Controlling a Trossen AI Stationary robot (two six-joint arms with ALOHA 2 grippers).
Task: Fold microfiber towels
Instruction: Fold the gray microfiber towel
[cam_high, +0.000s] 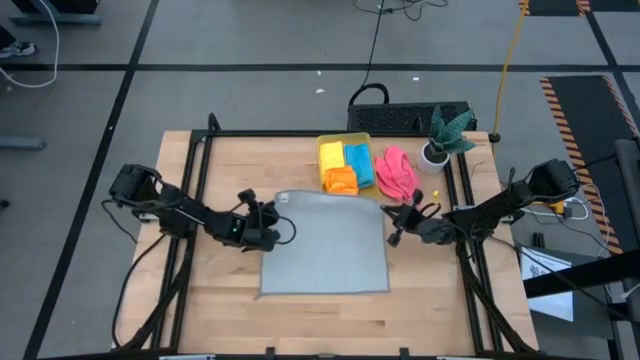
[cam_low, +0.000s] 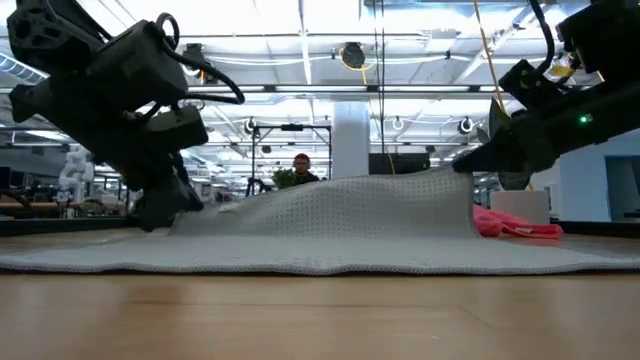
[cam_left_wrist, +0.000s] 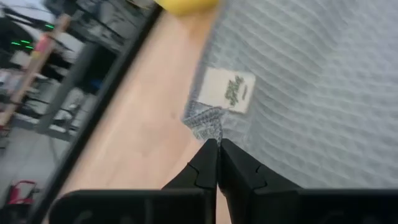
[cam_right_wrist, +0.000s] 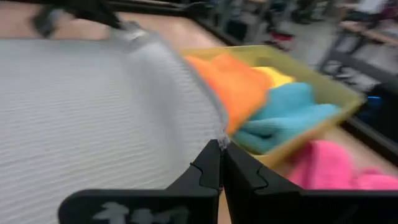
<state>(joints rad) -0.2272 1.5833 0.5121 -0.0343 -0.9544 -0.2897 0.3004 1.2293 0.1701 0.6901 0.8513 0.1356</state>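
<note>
While the large light grey microfiber towel (cam_high: 325, 243) lies spread at the frame's centre, your left gripper (cam_high: 277, 233) pinches its upper-left corner and your right gripper (cam_high: 392, 233) pinches its upper-right corner — both corners lifted off the wooden table (cam_high: 230, 310).

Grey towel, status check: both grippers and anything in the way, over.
Left gripper shut on grey towel at its far-left corner. Right gripper shut on far-right corner. Both corners lifted. Yellow bin close behind the far edge.
</note>
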